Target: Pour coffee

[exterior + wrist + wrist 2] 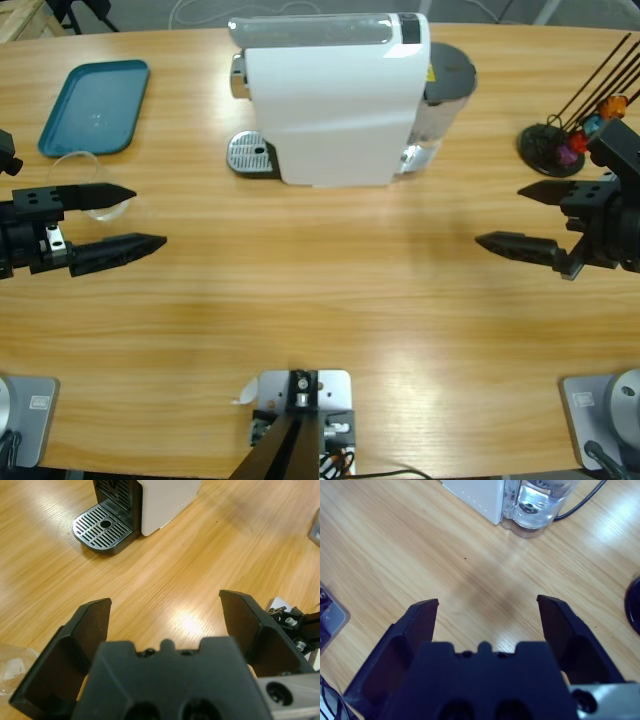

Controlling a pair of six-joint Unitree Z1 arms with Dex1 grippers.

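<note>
Coffee machine (335, 100) well beyond left gripper (148, 217)

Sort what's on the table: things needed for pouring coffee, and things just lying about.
For the job:
- white coffee machine
- its drip grille
- clear cup, beside the left gripper
- water tank

Lying about:
- teal tray
- black capsule stand

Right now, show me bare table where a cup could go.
Bare wood lies in front of the coffee machine, between the left tool and right tool. Crowded: the clear cup by the left tool, the capsule stand far right.
</note>
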